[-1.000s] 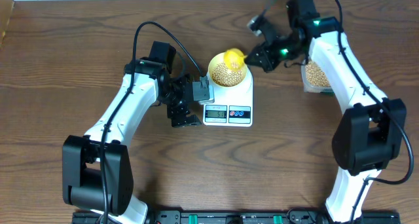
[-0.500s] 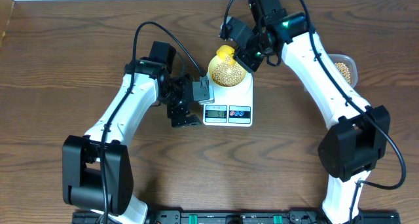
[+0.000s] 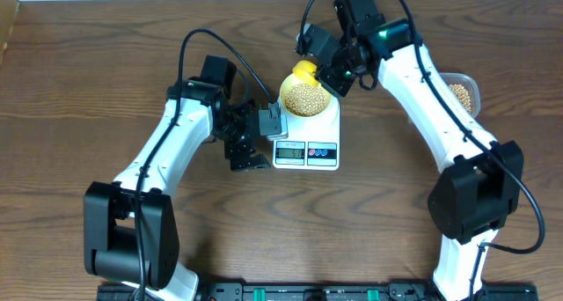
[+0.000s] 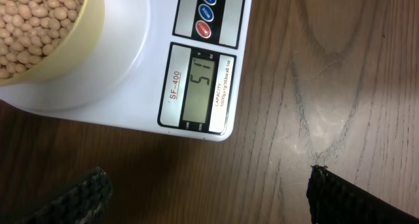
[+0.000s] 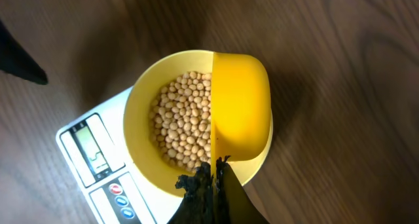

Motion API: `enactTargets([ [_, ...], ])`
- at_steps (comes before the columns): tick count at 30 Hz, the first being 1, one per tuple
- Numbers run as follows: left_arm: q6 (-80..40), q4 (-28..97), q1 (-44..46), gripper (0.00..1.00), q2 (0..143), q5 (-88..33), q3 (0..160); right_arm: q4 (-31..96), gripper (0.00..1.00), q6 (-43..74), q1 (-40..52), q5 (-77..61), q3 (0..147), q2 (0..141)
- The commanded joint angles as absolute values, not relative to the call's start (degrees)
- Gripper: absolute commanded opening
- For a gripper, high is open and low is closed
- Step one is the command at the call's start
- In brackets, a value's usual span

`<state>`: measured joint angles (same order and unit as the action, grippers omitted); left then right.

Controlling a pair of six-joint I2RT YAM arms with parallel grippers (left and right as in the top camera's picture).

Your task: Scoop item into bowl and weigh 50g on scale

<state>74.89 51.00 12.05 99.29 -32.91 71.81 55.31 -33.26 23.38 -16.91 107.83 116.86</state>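
**Overhead view.** A white digital scale (image 3: 308, 135) is seen on the wooden worktop (image 3: 88, 72), near the middle of its far edge, with the display turned toward the near edge. A pale-yellow bowl (image 3: 284, 97) is carried on the platform and is filled with tan beans (image 3: 306, 97). A yellow scoop (image 3: 303, 71) is held over the far rim of the bowl by the right hand (image 3: 322, 76). The left hand (image 3: 250, 150) is placed just beside the left side of the scale, with nothing in it. A clear tub (image 3: 462, 94) of beans is seen toward the right end of the far edge, partly hidden by the right arm.

**Left wrist view.** One end of the scale (image 4: 144, 80) is shown. The digits on its display (image 4: 200, 86) are read as 51, and three round buttons (image 4: 206, 13), two blue and one red, are set beside it. The bowl (image 4: 91, 34) with its beans (image 4: 33, 21) is seen on the platform. The black fingertips (image 4: 78, 194) of the left hand (image 4: 209, 201) are spread wide apart over bare worktop, clear of the scale.

**Right wrist view.** The bowl (image 5: 141, 99) is seen from above, its beans (image 5: 180, 126) partly covered by the scoop (image 5: 241, 106), whose smooth outer side is turned to the camera. The fingers of the right hand (image 5: 206, 188) are pressed together on the handle end of the scoop. The scale (image 5: 85, 149) is visible beneath the bowl. Its digits cannot be read here.
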Motion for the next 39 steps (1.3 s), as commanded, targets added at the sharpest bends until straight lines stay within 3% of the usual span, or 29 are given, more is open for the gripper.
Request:
enactTargets([
  [1, 75.42, 51.31, 11.81, 0.97, 99.66, -33.85, 71.68, 53.49, 0.01, -34.83, 23.35, -17.54, 105.75, 117.36],
  [15, 75.4, 51.31, 11.79, 0.97, 99.66, -33.85, 71.68, 48.9, 0.01, -37.98, 23.35, -17.47, 99.46, 117.36],
  [39, 75.42, 51.29, 11.81, 0.98, 99.66, -33.85, 71.68, 52.97, 0.01, -40.03, 23.97, -21.43, 98.39, 117.36],
])
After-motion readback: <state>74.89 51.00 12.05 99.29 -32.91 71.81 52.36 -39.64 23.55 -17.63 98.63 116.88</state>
